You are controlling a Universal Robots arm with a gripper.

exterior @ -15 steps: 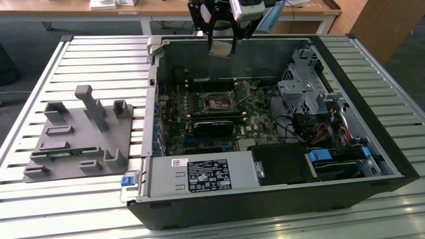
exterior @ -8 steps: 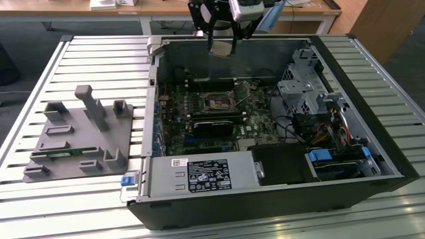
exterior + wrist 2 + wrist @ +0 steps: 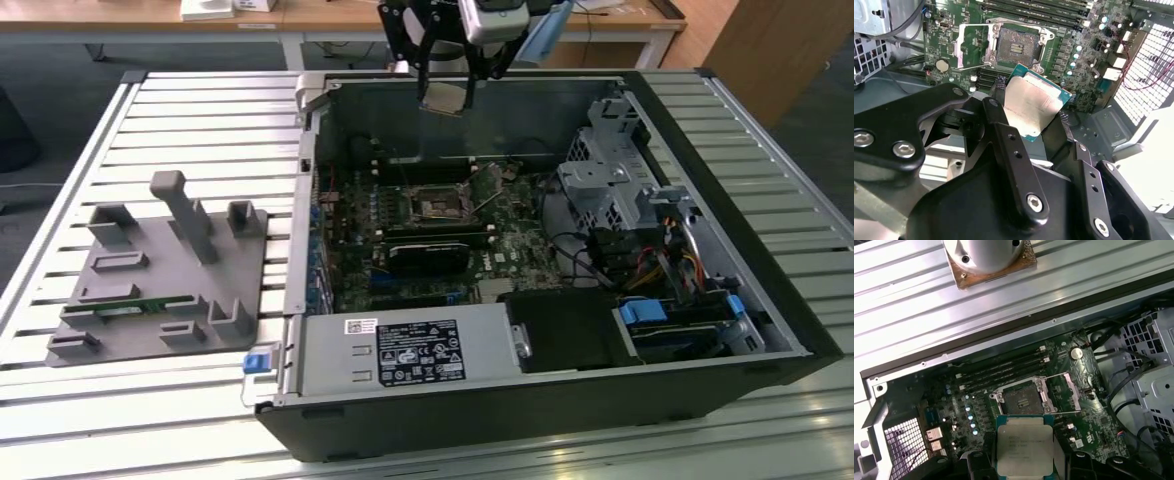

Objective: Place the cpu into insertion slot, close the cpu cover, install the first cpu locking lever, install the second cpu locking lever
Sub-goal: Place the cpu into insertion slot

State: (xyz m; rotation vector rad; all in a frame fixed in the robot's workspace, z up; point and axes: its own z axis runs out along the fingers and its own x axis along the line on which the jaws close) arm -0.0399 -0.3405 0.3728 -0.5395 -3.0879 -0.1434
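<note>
**Chip held over the open socket**

The pincer (image 3: 446, 95) was closed on the cpu (image 3: 1031, 107), pinching it by two opposite edges with the dull metal top facing the wrist cameras. In the exterior view it hung above the open computer case (image 3: 534, 425), high over the motherboard and well apart from it. The case lay on its side on the slatted counter (image 3: 200, 110).

The insertion slot (image 3: 1015, 47) sat empty below, its dark centre exposed. The cpu cover (image 3: 960, 46) seemed to be swung open to one side of it, though the thin frame was hard to make out against the green board.

The chip looked light, stiff and flat, so weight was no worry. The risk lay in its smooth, thin edges, which gave the pincer little to bite on and could let the chip tilt or slip. Holding it by the sides looked right, since that kept the contact face underneath untouched. The socket's fine contacts were probably the fragile part, and they would call for a level, square, gentle drop with no sliding.
</note>
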